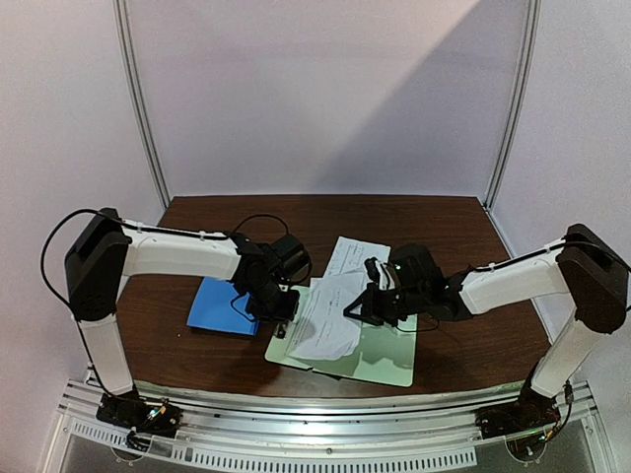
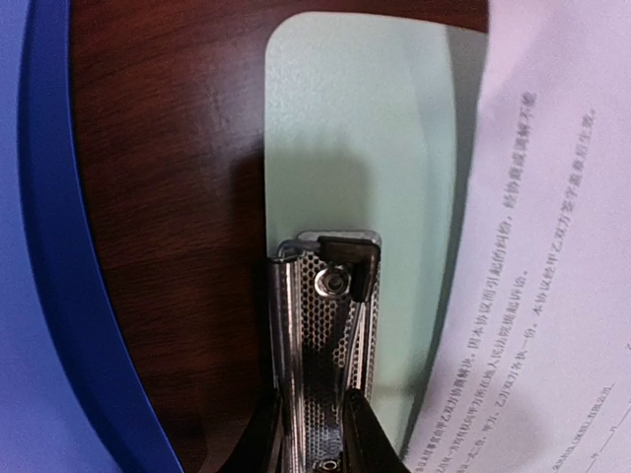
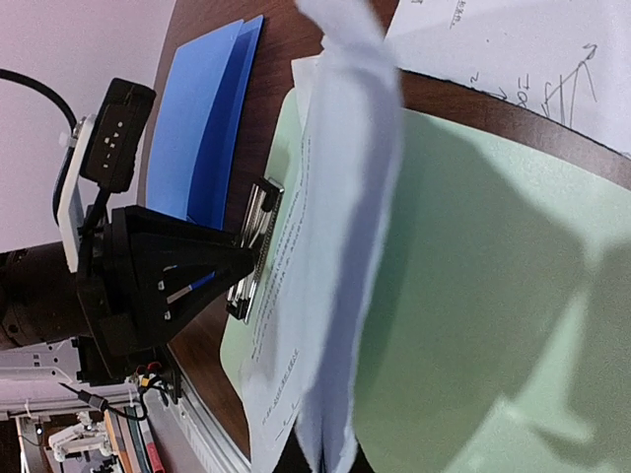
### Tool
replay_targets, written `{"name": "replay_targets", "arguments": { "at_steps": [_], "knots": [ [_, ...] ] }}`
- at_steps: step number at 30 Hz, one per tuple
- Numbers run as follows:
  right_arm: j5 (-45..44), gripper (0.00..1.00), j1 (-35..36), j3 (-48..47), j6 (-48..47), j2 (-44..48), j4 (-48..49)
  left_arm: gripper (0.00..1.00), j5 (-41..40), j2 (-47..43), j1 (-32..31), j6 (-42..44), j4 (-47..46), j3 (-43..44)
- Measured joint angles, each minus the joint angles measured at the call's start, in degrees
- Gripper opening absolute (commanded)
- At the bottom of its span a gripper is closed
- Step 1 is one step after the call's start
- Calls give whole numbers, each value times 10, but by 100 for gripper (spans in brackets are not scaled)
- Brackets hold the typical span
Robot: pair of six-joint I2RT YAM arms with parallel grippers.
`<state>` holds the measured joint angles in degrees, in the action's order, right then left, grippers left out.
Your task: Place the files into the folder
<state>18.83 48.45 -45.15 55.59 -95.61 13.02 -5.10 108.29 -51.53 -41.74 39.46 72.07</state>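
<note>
Folder [image 3: 197, 120] — ajar in right-wrist view

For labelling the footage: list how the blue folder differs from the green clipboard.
The folder is bright blue; the clipboard is pale green. The clipboard carries a metal clip at one edge; the folder shows none. The folder lies bare; a paper sheet covers part of the clipboard. Both are thin and lie on the table.
</note>
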Motion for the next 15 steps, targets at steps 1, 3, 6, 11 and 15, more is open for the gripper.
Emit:
{"name": "replay_targets", "arguments": {
  "at_steps": [1, 3, 6, 11, 15],
  "knots": [
    [-2, 0, 2, -6, 5, -9, 4, 0, 0, -1, 0, -1, -3, -2],
    [-3, 0, 4, -15, 10, -25, 12, 0, 0, -5, 0, -3, -10, -8],
    [-3, 0, 4, -19, 12, -44, 19, 0, 2, -10, 0, -4, -20, -17],
    [-3, 0, 8, -19, 9, -66, 28, 0, 7, -16, 1, -7, -35, -26],
    [-3, 0, 10, -19, 5, -79, 32, 0, 12, -19, 2, -10, -46, -33]
  ]
}}
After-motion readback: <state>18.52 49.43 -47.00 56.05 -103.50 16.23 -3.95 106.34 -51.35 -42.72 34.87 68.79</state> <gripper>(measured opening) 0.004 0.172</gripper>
